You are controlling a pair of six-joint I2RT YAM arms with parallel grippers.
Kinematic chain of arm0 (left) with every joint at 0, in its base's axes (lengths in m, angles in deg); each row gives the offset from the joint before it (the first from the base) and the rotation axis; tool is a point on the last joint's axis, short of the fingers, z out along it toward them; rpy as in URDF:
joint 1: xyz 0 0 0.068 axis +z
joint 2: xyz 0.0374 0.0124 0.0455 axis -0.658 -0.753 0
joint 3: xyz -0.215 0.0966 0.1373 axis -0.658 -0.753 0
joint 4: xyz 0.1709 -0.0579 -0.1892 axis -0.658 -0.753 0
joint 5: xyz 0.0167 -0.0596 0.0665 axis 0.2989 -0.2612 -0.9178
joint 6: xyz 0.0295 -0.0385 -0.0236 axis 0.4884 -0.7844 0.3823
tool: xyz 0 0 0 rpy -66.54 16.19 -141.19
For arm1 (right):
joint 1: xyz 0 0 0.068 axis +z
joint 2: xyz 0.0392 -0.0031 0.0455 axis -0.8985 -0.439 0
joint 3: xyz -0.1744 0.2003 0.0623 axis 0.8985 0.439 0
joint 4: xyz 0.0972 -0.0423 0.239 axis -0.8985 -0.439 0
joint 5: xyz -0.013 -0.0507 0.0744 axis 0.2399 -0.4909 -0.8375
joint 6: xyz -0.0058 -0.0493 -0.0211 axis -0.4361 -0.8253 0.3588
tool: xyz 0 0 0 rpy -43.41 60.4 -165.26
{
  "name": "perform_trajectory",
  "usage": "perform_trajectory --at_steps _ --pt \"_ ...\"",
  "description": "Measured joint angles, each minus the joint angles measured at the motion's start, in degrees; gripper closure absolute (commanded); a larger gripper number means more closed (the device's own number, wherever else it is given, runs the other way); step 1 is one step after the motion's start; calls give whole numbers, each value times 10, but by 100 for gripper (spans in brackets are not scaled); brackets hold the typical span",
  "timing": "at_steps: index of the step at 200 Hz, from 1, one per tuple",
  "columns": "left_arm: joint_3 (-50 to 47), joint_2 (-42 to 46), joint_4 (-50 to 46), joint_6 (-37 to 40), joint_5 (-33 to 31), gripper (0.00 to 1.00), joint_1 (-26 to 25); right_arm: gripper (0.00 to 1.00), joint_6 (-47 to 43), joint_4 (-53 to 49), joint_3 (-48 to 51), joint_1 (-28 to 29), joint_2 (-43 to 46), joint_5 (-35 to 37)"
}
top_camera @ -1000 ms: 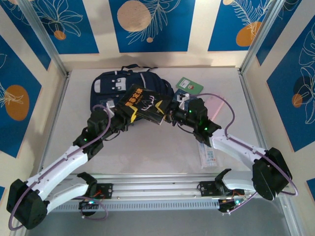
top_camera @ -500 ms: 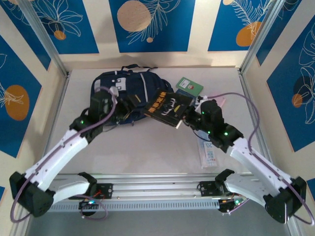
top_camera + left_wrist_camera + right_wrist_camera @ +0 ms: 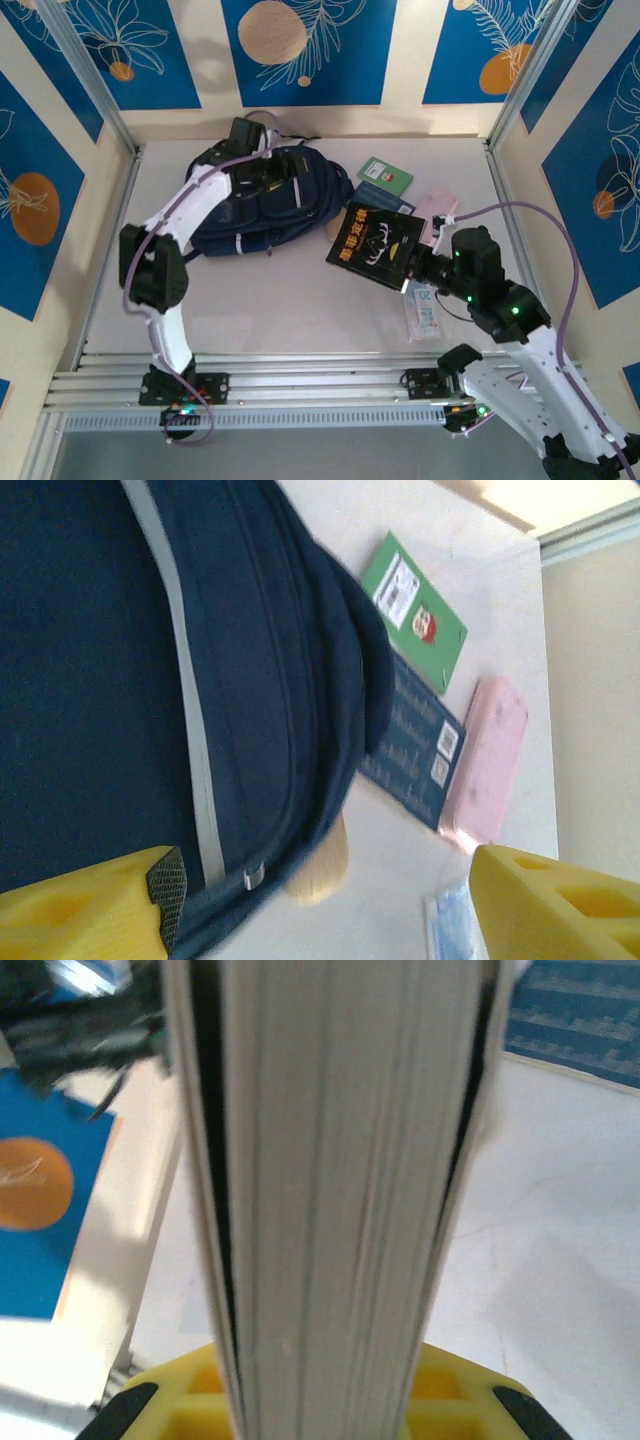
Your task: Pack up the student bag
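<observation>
The black book (image 3: 374, 246) has a column of yellow Chinese characters down its cover beside a white line drawing of an antlered head. The characters read 墨菲定律. The green notebook (image 3: 415, 608) has a white label with dark print and a small red-and-white picture, neither legible. The blue book (image 3: 412, 742) next to it is covered in rows of pale lettering and bears 2 white barcode stickers, also unreadable. A white-and-blue packet (image 3: 425, 318) lies flat on the tabletop (image 3: 300, 310) near the right arm (image 3: 505, 305), its print too fine to make out.

The left arm (image 3: 190, 205) reaches over the student bag (image 3: 250, 215). The left jaws stand wide open, with the 2 yellow fingers (image 3: 80, 915) far apart above the navy fabric and a grey stripe, gripping nothing. The right jaws are closed on the black book, clamping its lower right edge and holding it tilted. In the right wrist view the page block rises straight up from between the yellow fingers (image 3: 455, 1400).

The student bag lies flat at the back left of the tabletop, close to the rear wall. The green notebook, the blue book and a pink pencil case (image 3: 485, 760) lie just to its right, and the bag's edge overlaps the blue book. A pale tan rounded thing (image 3: 322, 872) pokes out from under the bag; I cannot tell what it is.
</observation>
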Motion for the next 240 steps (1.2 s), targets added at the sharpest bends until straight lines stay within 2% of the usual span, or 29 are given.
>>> perform_trajectory --at_steps 25,57,120,168,206,240 --pt "87 -94 0 12 18 34 22 100 -36 -29 -37 12 12 -16" --pt "133 -177 4 9 48 43 31 100 -64 -49 -58 12 16 -13" --pt "137 -219 31 -18 91 68 32 100 -88 -65 -30 12 17 3" --pt "142 -219 37 -10 101 73 24 100 -88 -62 3 12 19 3" --pt "154 -223 30 1 101 69 20 100 -86 -50 9 12 19 3" --pt "175 -239 20 5 103 99 19 100 -82 -49 15 12 19 7"
